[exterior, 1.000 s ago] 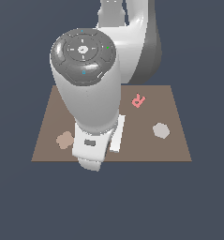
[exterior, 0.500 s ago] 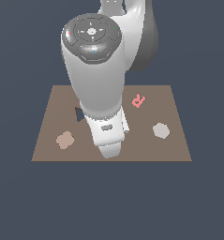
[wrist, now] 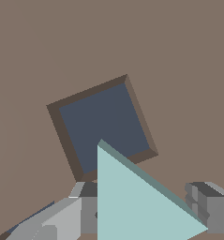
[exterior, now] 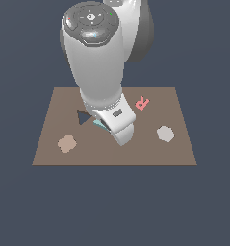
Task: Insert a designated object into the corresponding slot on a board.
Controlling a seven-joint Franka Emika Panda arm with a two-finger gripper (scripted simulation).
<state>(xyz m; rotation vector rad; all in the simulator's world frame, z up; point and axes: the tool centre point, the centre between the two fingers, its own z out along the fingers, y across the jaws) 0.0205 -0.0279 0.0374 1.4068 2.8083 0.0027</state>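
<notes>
Between gripper (wrist: pixel 146 213) fingers (wrist: pixel 209 206): light-teal triangle piece (wrist: pixel 137 201), clamped. Piece held above brown board (exterior: pixel 174 144), one corner overlapping square cut-out (wrist: pixel 104 126). Triangular slot (exterior: pixel 83 116) just beside, toward exterior view's left.

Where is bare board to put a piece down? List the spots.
On the board: the near strip between the tan rounded piece and the grey hexagon, and the far corner beyond the pink R. Crowded around the triangular slot, where the claw holds the triangle piece.
</notes>
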